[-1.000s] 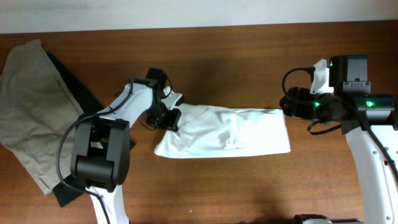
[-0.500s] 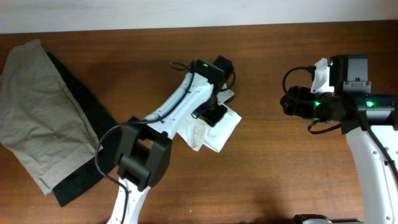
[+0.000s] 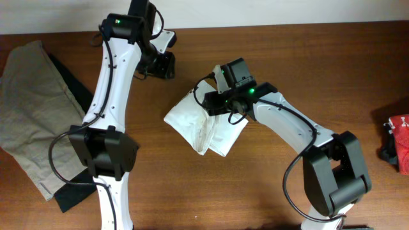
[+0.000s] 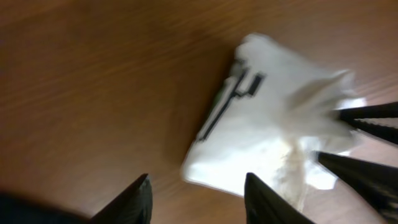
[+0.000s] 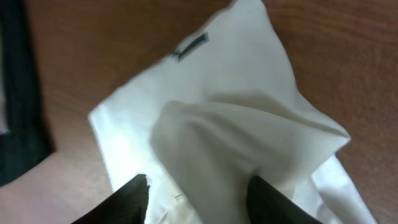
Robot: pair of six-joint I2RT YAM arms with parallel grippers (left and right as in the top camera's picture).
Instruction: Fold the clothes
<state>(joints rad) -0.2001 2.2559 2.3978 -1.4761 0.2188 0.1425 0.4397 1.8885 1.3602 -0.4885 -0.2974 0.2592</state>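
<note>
Our left gripper (image 4: 198,202) hangs with its fingers spread and nothing between them. The white T-shirt (image 3: 204,124) lies bunched on the table (image 3: 287,51) ahead of it. Our right gripper (image 5: 202,199) sits over the shirt, fingers apart well above it, not yet touching it.

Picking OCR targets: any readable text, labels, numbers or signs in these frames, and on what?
None can be read.
Label on the T-shirt: a dark strip, too blurred for any letters.
Red item at the right edge of the overhead view: too small to tell if it has print.
</note>
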